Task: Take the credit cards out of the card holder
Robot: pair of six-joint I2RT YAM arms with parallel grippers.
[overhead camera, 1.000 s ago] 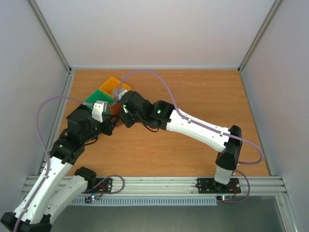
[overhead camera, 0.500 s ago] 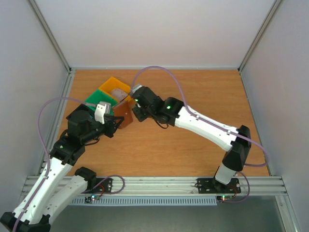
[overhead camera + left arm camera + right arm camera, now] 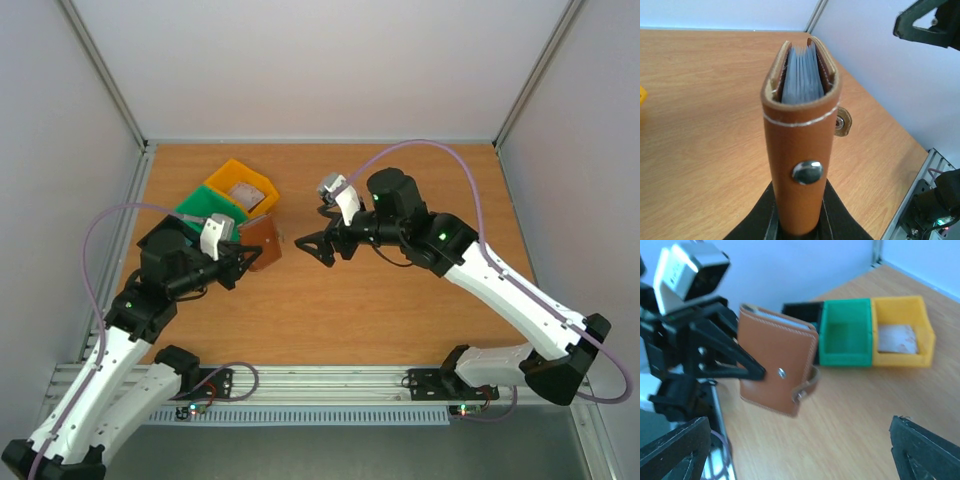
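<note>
The brown card holder point(image 3: 263, 243) is held upright above the table, my left gripper point(image 3: 243, 262) shut on its lower end. In the left wrist view its spine and metal snap point(image 3: 808, 171) face the camera, and pale grey-blue sleeves point(image 3: 801, 75) show at the top. The credit cards are hidden; no red card shows. My right gripper point(image 3: 318, 250) hangs open and empty a short way right of the card holder point(image 3: 777, 367). Its fingertips point(image 3: 675, 450) sit wide apart at the bottom of the right wrist view.
A yellow bin point(image 3: 240, 185) and a green bin point(image 3: 207, 208) stand at the back left, behind the holder. A pale flat thing point(image 3: 896, 338) lies in the yellow bin point(image 3: 922, 352), too blurred to name. Walls close the table on three sides.
My right gripper has pulled back to the right, away from the card holder, and opened wide. The left gripper still holds the holder in almost the same place.
</note>
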